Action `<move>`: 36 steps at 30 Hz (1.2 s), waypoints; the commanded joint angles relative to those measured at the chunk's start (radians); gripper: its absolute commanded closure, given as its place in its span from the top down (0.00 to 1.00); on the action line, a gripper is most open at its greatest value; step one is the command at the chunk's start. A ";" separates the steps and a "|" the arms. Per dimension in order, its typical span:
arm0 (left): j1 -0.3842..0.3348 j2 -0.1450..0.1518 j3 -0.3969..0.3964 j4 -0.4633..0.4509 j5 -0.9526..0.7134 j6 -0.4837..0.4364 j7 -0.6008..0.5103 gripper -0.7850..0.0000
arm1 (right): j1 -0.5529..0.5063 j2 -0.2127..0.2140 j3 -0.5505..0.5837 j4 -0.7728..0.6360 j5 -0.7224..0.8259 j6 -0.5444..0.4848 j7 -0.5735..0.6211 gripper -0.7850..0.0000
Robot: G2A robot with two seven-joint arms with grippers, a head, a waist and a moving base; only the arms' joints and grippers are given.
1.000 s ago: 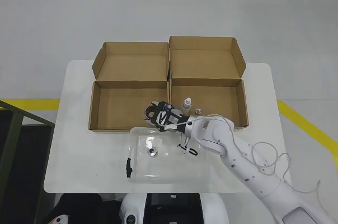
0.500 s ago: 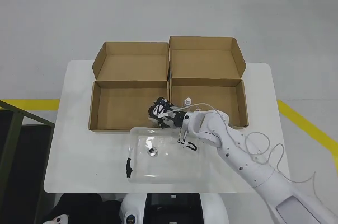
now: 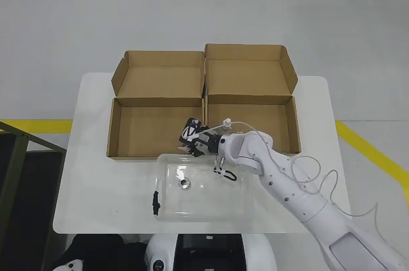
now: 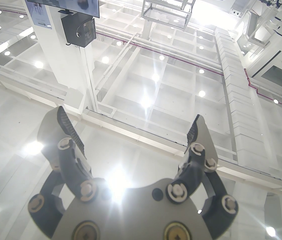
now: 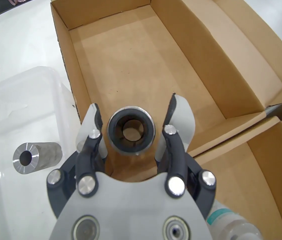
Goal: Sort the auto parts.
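Note:
My right gripper (image 5: 134,101) hangs open over the near right corner of the left cardboard box (image 5: 131,58). A black rubber and metal bushing (image 5: 131,133) sits between its fingers with a gap on each side, low in that box. In the top view the same gripper (image 3: 191,132) is at the inner near corner of the left box (image 3: 143,129). A grey metal cylinder (image 5: 36,154) with a bore lies in the clear plastic tray (image 3: 204,203). My left gripper (image 4: 129,114) is open with nothing between its fingers, and it points up at the ceiling.
The right cardboard box (image 3: 259,122) holds a small clear bottle (image 3: 226,123), which lies close beside the right wrist (image 5: 231,223). A black part (image 3: 155,202) rests at the tray's left edge. Both box lids stand open at the back. White table surface surrounds the boxes.
The right gripper moved a little lower over the left box's corner. Its fingers now stand apart from the bushing.

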 commanded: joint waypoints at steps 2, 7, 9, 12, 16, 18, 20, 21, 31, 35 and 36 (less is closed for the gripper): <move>0.000 0.000 0.000 0.000 0.000 0.000 0.000 1.00 | 0.001 -0.002 0.009 -0.008 0.003 -0.003 -0.007 0.88; 0.000 0.000 0.000 0.000 0.000 0.000 0.000 1.00 | -0.010 0.006 0.049 -0.076 -0.013 -0.006 -0.030 0.93; 0.000 0.000 0.000 0.000 0.000 0.000 0.000 1.00 | -0.023 0.012 0.069 -0.127 -0.023 -0.015 -0.033 0.95; 0.000 0.000 0.000 0.000 0.000 0.000 0.000 1.00 | -0.055 0.023 0.095 -0.207 -0.040 -0.034 -0.028 0.96; 0.000 0.000 0.000 0.000 0.000 0.000 0.000 1.00 | -0.120 0.039 0.122 -0.319 -0.065 -0.066 -0.019 0.98; 0.000 0.000 0.000 0.000 0.000 0.000 0.000 1.00 | -0.155 0.047 0.133 -0.369 -0.084 -0.082 -0.011 0.99; 0.000 0.000 0.000 0.000 0.000 0.000 0.000 1.00 | -0.190 0.054 0.137 -0.413 -0.097 -0.105 -0.006 1.00; 0.000 0.000 0.000 0.000 0.000 0.000 0.000 1.00 | -0.205 0.057 0.139 -0.430 -0.107 -0.115 -0.004 0.99; 0.000 0.000 0.000 0.000 0.000 0.000 0.000 1.00 | -0.316 0.075 0.112 -0.480 -0.209 -0.180 -0.012 0.98; 0.000 0.000 0.000 0.000 0.000 0.000 0.000 1.00 | -0.346 0.079 0.092 -0.467 -0.248 -0.194 -0.026 1.00; 0.000 0.000 0.000 0.000 0.000 0.000 0.000 1.00 | -0.351 0.080 0.089 -0.463 -0.257 -0.198 -0.028 1.00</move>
